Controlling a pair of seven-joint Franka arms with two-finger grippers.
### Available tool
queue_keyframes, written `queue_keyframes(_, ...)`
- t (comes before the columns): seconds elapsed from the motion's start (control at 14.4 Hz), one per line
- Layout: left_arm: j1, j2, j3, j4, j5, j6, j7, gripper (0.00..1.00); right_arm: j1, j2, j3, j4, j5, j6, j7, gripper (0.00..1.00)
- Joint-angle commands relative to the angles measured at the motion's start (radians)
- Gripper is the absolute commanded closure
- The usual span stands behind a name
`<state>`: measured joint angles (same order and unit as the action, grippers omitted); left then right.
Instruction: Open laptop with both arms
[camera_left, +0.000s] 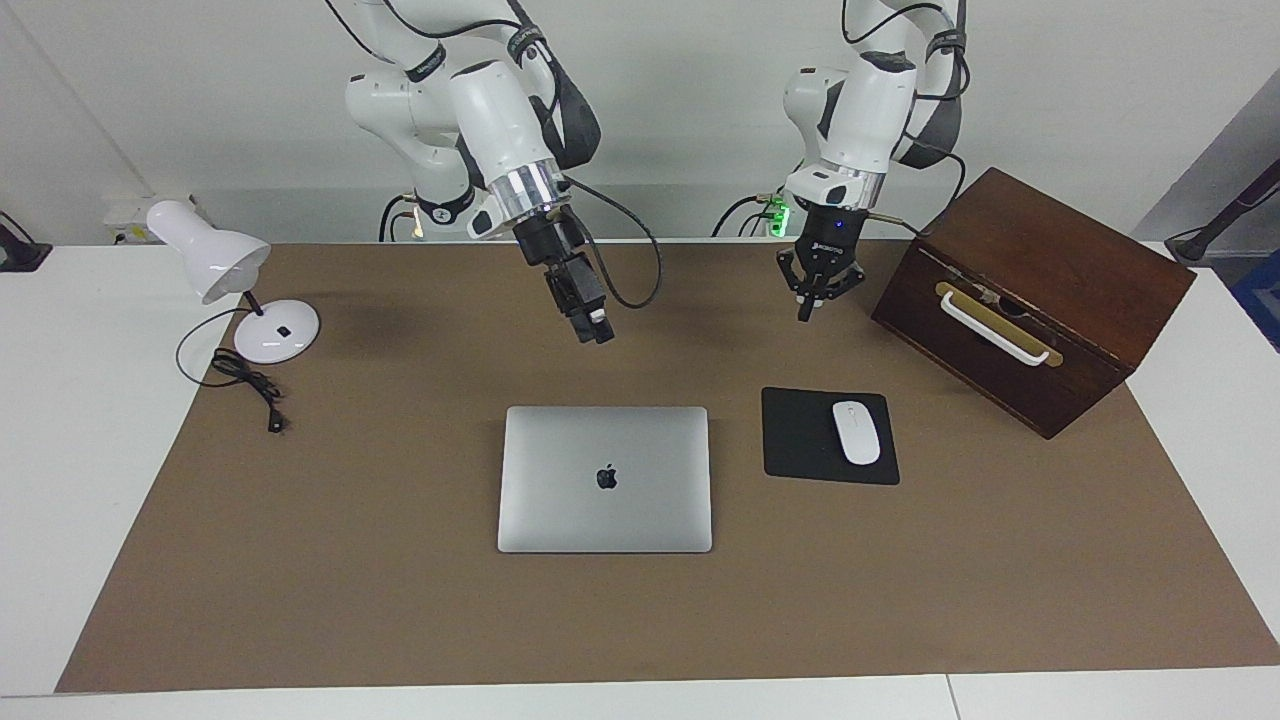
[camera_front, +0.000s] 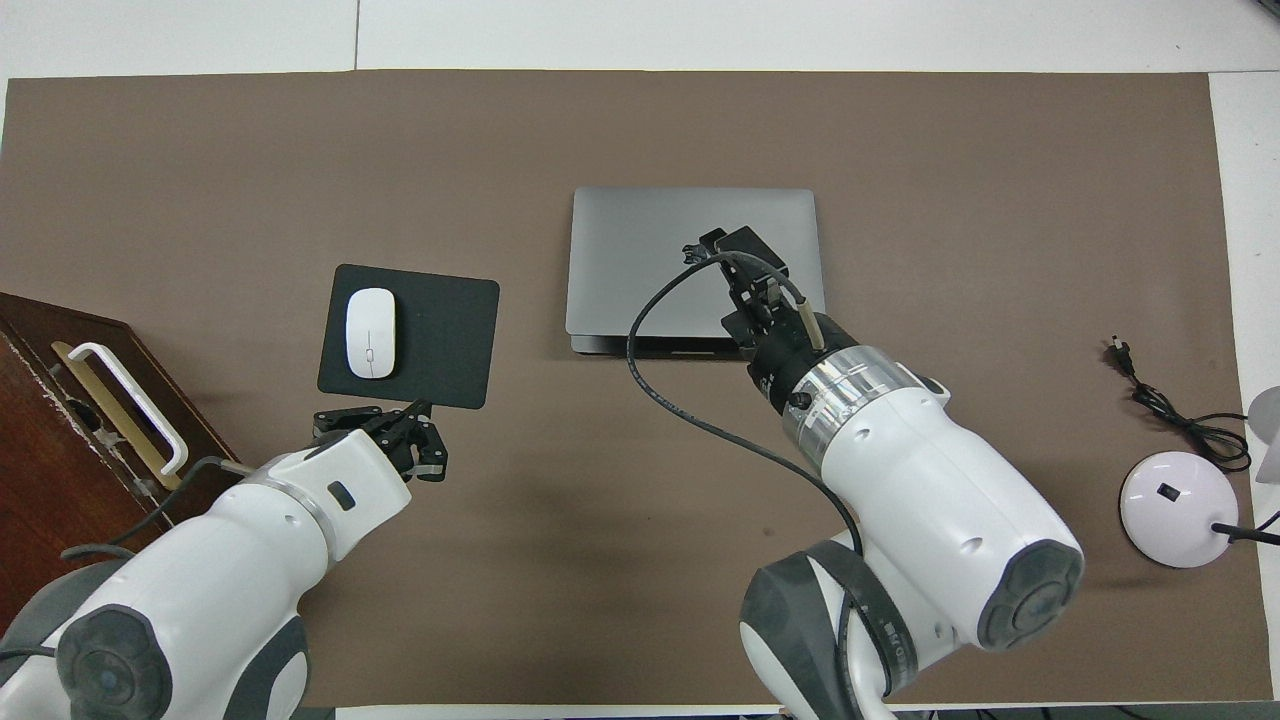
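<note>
The silver-grey laptop (camera_left: 604, 478) lies closed and flat on the brown mat, apple logo up, in the middle of the table. It also shows in the overhead view (camera_front: 640, 260), with a small notch in its edge nearer to the robots. My right gripper (camera_left: 595, 330) hangs tilted in the air over the half of the laptop nearer to the robots; in the overhead view the right gripper (camera_front: 728, 245) covers part of the lid. My left gripper (camera_left: 806, 308) hangs shut and empty above the mat, on the robots' side of the black mousepad (camera_left: 828, 436).
A white mouse (camera_left: 856, 432) lies on the mousepad beside the laptop. A dark wooden box (camera_left: 1030, 300) with a white handle stands at the left arm's end. A white desk lamp (camera_left: 230, 270) and its cable (camera_left: 250, 385) stand at the right arm's end.
</note>
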<state>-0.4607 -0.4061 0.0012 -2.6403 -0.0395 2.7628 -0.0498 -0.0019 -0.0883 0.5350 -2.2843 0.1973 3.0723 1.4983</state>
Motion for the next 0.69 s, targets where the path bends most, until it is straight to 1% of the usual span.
queue_keyframes(0.0,-0.038,0.050,0.010,-0.044,-0.011,0.146,-0.005,1.00,-0.001,-0.031,0.032,-0.056,0.024,0.037,0.042,0.00)
queue_keyframes(0.14,-0.073,0.146,0.011,-0.050,-0.013,0.274,-0.013,1.00,0.003,-0.024,0.039,-0.081,0.025,0.084,0.043,0.00)
queue_keyframes(0.42,-0.107,0.292,0.011,-0.046,-0.013,0.482,-0.030,1.00,0.011,-0.011,0.040,-0.095,0.025,0.101,0.051,0.00)
queue_keyframes(0.49,-0.114,0.320,0.011,-0.046,-0.013,0.532,-0.030,1.00,0.017,-0.007,0.040,-0.109,0.025,0.133,0.057,0.00)
queue_keyframes(0.62,-0.116,0.345,0.011,-0.046,-0.011,0.569,-0.030,1.00,0.022,0.005,0.042,-0.122,0.025,0.152,0.059,0.00)
